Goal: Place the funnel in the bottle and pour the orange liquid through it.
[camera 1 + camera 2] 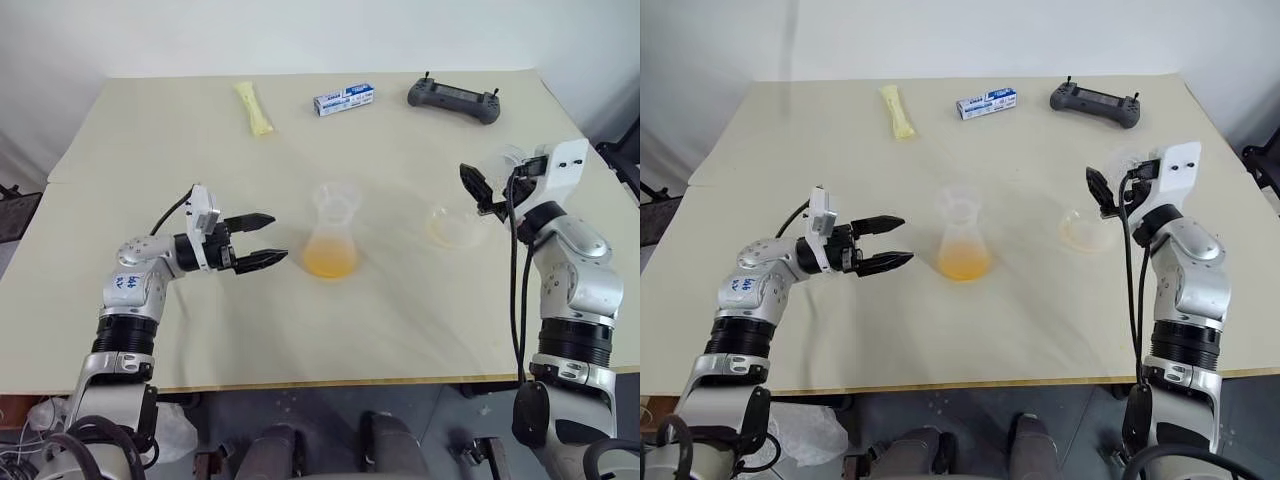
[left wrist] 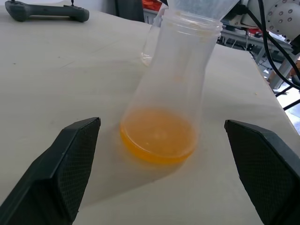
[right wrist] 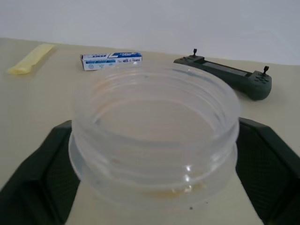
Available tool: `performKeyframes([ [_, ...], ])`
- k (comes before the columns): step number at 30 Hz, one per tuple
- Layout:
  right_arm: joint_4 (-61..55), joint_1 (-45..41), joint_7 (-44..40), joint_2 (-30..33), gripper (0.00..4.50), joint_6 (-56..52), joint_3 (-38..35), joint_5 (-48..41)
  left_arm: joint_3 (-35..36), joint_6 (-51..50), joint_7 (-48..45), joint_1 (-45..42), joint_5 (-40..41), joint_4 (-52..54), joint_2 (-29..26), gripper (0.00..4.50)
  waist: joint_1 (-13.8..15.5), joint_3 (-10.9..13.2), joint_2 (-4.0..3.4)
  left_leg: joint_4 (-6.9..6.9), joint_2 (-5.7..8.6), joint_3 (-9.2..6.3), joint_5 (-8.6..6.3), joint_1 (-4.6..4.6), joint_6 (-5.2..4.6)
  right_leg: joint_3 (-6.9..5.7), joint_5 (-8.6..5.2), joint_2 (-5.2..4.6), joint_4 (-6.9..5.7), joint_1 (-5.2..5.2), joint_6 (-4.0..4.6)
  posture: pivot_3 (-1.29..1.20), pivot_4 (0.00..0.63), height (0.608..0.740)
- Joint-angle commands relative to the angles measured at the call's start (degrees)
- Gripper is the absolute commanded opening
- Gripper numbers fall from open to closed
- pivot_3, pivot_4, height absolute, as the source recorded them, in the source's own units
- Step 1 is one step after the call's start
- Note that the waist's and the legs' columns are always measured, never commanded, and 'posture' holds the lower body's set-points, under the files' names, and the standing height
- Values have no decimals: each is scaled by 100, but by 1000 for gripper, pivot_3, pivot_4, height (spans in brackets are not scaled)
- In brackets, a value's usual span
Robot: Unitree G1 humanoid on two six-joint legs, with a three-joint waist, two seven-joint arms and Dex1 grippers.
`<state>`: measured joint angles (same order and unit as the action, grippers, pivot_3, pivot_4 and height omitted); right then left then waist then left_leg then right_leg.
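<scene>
At frame centre the bottle [image 1: 333,236] stands on the table [image 1: 400,320], funnel [image 1: 336,197] in its neck, orange liquid [image 1: 330,262] pooled inside. The left tool [image 1: 262,240] gapes wide just beside it. The right tool [image 1: 1098,195] stands wide around a clear jar [image 3: 154,136].

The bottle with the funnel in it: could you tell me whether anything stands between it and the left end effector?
Nothing visible does. The left end effector is open and faces the bottle across bare table. The funnel sits in the bottle's neck, and the orange liquid lies in its base.
</scene>
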<state>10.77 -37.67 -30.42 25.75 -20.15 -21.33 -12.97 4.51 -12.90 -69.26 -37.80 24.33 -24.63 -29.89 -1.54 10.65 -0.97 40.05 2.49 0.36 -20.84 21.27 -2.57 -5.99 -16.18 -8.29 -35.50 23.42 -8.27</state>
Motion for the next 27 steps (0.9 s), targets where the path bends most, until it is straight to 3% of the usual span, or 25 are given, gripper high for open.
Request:
performKeyframes([
  [1, -381, 22, 48, 187, 4474, 134, -45, -182, 112, 67, -33, -52, 117, 228, 7, 4500, 4, 0, 0, 0, 1, -1, 0, 0, 0, 0, 0, -1, 0, 0, 0, 0, 150, 740],
  [9, -835, -187, -53, 504, 4474, -6, -81, -574, 81, 195, -166, -112, 118, 170, 63, 4500, 3, 0, 0, 0, 3, -1, 0, 0, 0, -1, 0, -4, 1, 0, 0, 0, 150, 740],
  [17, -2207, 176, -654, 1122, 4474, -800, 22, -1455, 157, 355, -451, -135, 184, 91, 35, 4500, 39, 0, 0, 0, 2, -2, 0, 1, 0, -3, 0, -5, 1, 0, 0, 0, 150, 740],
  [20, -3246, 1018, -1487, 1556, 4474, -1201, -172, -2338, 144, 342, -708, -123, 176, 7, -122, 4500, 125, 1, 2, 0, 3, 0, 0, 2, -1, -4, 0, -6, 6, -2, 0, 0, 150, 740],
  [23, -4098, 2500, -2574, 2022, 4474, -1648, -735, -3398, 103, 522, -1092, -25, 119, -99, -314, 4500, 225, 3, 6, 3, 2, 2, -1, 4, -1, -9, 0, -5, 9, -3, 0, 0, 150, 740],
  [27, -4055, 3644, -3011, 2221, 4474, -1339, -905, -3142, 102, 852, -1282, -8, 36, -346, -363, 4500, 289, 4, 12, 12, 5, 25, -2, -2, -17, -7, 4, -9, 46, -30, -7, 0, 150, 740],
])
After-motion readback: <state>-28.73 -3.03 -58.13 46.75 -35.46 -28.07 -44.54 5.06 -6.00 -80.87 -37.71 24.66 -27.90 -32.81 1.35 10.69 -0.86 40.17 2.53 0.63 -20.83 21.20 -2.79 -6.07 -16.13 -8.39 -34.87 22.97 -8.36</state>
